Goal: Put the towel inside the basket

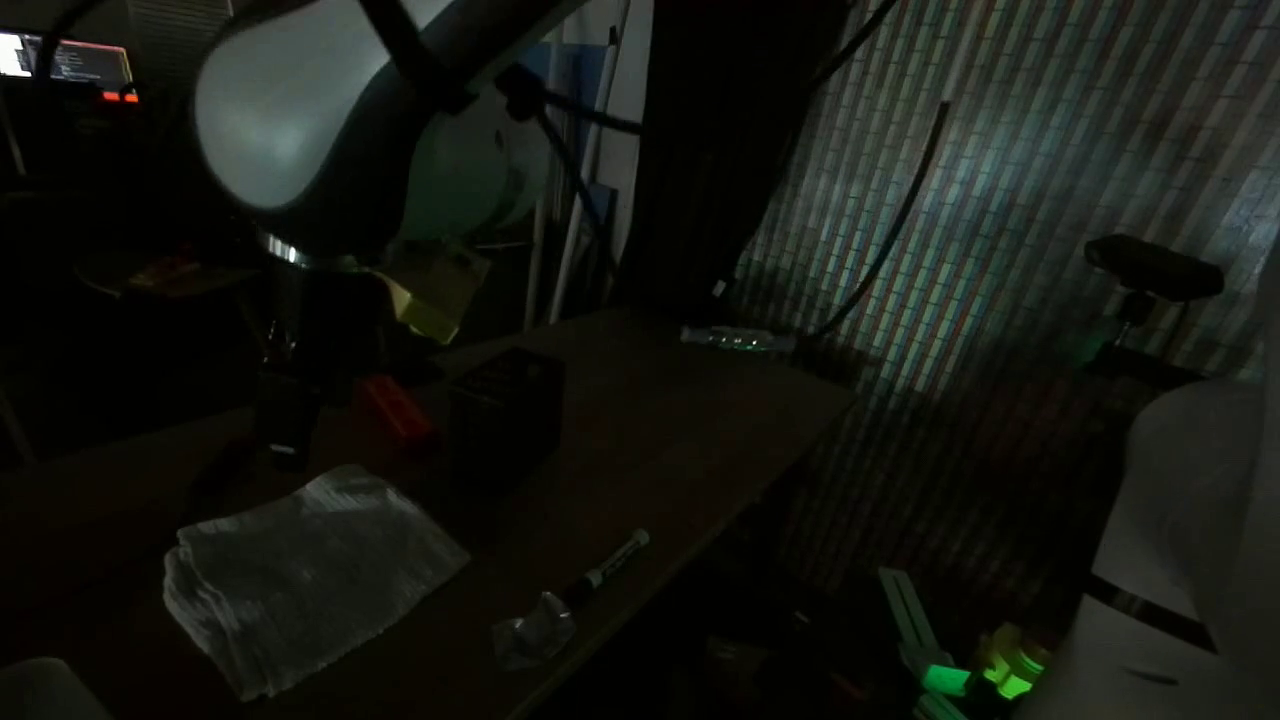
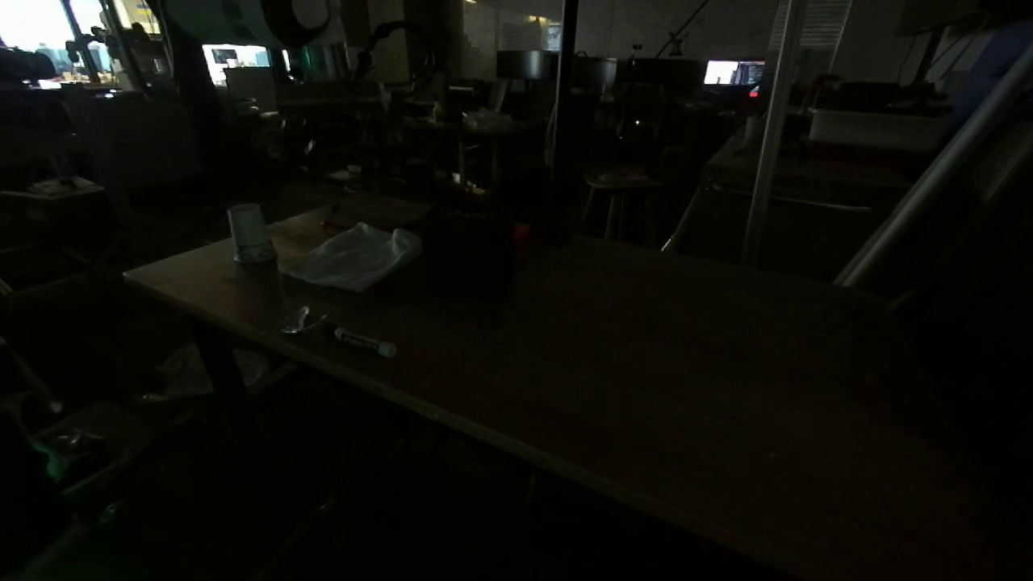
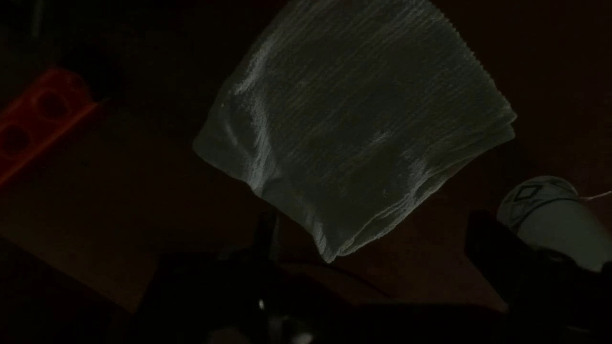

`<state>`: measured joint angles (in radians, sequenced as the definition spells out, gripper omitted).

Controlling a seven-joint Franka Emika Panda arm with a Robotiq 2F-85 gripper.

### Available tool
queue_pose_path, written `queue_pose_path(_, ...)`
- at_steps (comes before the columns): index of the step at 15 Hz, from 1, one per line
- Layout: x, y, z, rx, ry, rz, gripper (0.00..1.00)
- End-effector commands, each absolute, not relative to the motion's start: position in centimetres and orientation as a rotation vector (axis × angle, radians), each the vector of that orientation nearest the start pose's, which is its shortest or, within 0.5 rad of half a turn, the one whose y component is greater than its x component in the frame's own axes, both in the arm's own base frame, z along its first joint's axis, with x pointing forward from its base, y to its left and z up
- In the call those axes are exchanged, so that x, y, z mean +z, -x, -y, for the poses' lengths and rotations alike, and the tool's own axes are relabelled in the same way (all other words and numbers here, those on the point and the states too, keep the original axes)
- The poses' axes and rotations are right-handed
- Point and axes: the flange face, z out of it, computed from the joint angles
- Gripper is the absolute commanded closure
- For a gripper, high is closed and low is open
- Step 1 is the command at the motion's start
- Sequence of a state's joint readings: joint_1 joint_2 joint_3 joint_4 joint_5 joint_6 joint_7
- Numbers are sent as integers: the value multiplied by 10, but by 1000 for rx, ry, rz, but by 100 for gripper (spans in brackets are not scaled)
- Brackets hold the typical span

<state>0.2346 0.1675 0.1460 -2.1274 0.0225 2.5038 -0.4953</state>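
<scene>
Lying folded on brown wooden table (image 1: pixel 650 420), grey-white ribbed cloth towel (image 1: pixel 320 575) is seen outside dark box-shaped container (image 1: pixel 505 415) (basket ID unconf.), sited approx. 8 o'clock from it in an exterior view. Black two-finger gripper (image 3: pixel 374 222): fingers (image 3: pixel 485 243) spread wide, towel contact can't be told. White patterned cup (image 3: pixel 562 229) noted at towel's 4 o'clock, wrist view.

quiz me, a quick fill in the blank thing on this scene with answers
The towel lies folded on the ____.
In the wrist view, the block with round holes is coloured ____.
The claw is ____, not shut.
Of the towel and the crumpled plastic, the marker lies nearer the ____.

Missing words: table; red; open; crumpled plastic.
</scene>
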Motion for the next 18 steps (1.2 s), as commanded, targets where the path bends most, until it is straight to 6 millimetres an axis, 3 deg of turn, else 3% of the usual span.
queue_pose_path(1,312,-575,-237,-338,2784,1358,0)
queue_pose_path(8,223,-604,-255,-178,2763,1439,0)
queue_pose_path(11,198,-611,-252,-119,2766,1445,0)
queue_pose_path(13,196,-613,-250,-99,2775,1434,0)
queue_pose_path(14,198,-612,-250,-85,2777,1425,25)
queue_pose_path(15,201,-610,-250,-78,2782,1413,26)
queue_pose_path(18,213,-599,-251,-68,2812,1352,48)
